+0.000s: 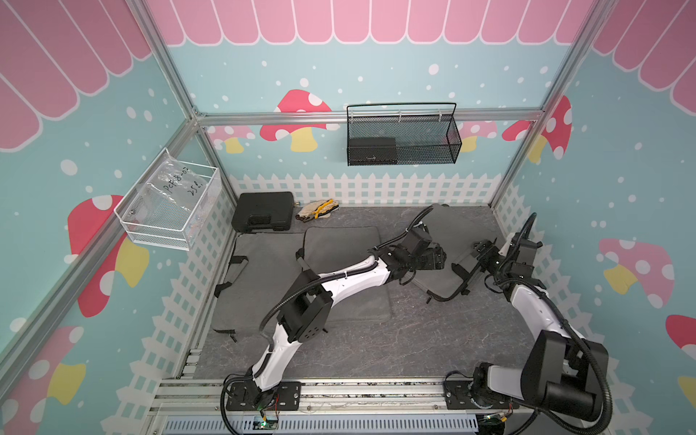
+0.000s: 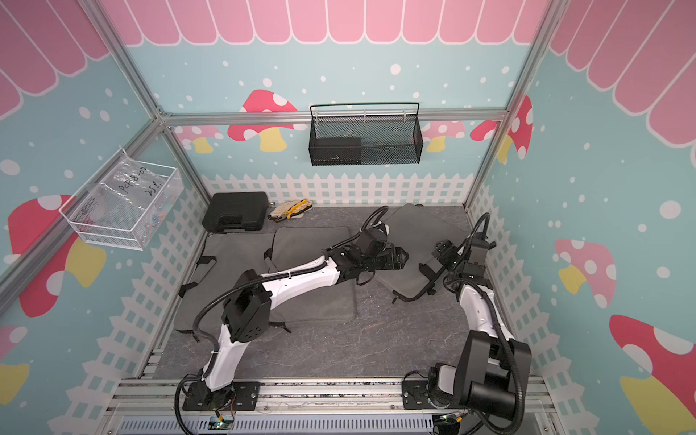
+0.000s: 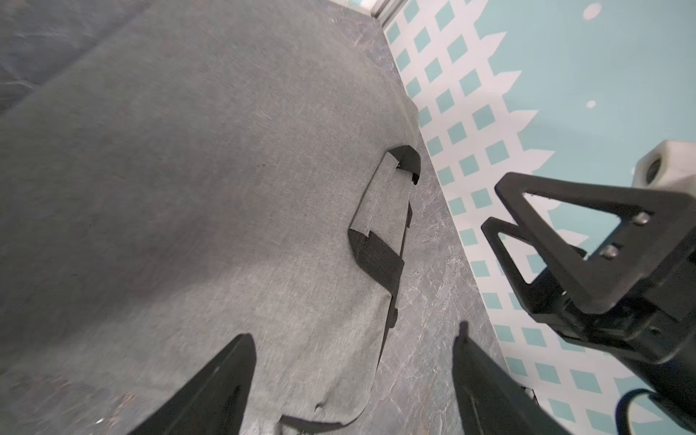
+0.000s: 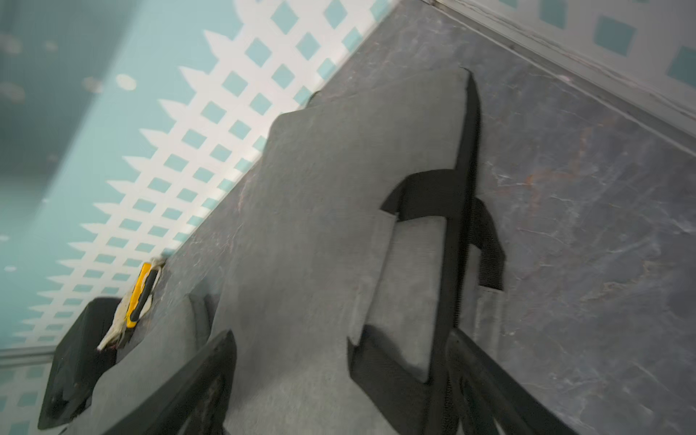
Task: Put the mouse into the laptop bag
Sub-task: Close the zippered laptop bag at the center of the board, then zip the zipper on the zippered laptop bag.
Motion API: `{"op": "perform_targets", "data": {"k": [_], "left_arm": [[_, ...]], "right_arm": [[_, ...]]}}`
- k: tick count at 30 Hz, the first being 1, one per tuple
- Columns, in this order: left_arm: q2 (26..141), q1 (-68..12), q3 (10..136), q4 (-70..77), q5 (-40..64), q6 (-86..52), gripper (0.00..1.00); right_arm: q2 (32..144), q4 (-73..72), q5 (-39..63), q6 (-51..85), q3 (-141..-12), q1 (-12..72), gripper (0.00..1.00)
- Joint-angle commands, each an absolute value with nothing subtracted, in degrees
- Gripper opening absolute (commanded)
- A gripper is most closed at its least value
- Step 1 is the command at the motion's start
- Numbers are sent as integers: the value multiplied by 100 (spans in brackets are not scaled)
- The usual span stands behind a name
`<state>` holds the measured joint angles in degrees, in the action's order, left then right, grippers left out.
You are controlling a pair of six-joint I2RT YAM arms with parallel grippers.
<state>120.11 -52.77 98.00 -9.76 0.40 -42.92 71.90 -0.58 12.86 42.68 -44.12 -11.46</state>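
Note:
No mouse shows in any view. Three grey laptop bags lie on the table. The right-hand laptop bag (image 1: 452, 229) (image 2: 414, 233) lies at an angle near the right wall, with its black-strapped handle (image 3: 380, 211) at its edge. My left gripper (image 1: 438, 258) (image 3: 352, 350) hovers open over that bag's near-left part, nothing between its fingers. My right gripper (image 1: 480, 248) (image 4: 341, 346) stands open at the handle side of the bag; the handle strap (image 4: 380, 373) and zipper edge lie between its fingers, ungripped. It also appears in the left wrist view as the right gripper (image 3: 493, 205).
A middle bag (image 1: 339, 244) and a left bag (image 1: 260, 263) lie flat, partly under my left arm. A black case (image 1: 263, 211) and work gloves (image 1: 316, 209) sit at the back. A black mesh basket (image 1: 403, 135) and a white wire basket (image 1: 169, 203) hang on the walls.

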Motion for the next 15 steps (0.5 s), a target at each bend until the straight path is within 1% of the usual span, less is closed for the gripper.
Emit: {"op": "perform_targets", "data": {"k": [1,2,4,9,12,15], "left_arm": [[10933,-5359,8564,439,-560,-4550,87],[10653,-5370,7896,842,-734,-4662,87],[10246,-5388,6963,1577,-933,-4900,88],[9882,-5589,5319,3018,-1280,-5498,87],[9813,-5944,4642,3695,-1982,-5569,87],[9881,-6295,4464,3806,-2338,-5508,86]], "right_arm": [[7048,207,1023,4113,-4354,-428,87],[7069,189,932,4105,-4297,-123,86],[7134,145,790,4121,-4121,227,86],[7304,-435,758,4228,-3332,616,84],[7512,-573,702,4227,-3141,765,83],[7701,-768,656,4269,-2978,852,83]]}}
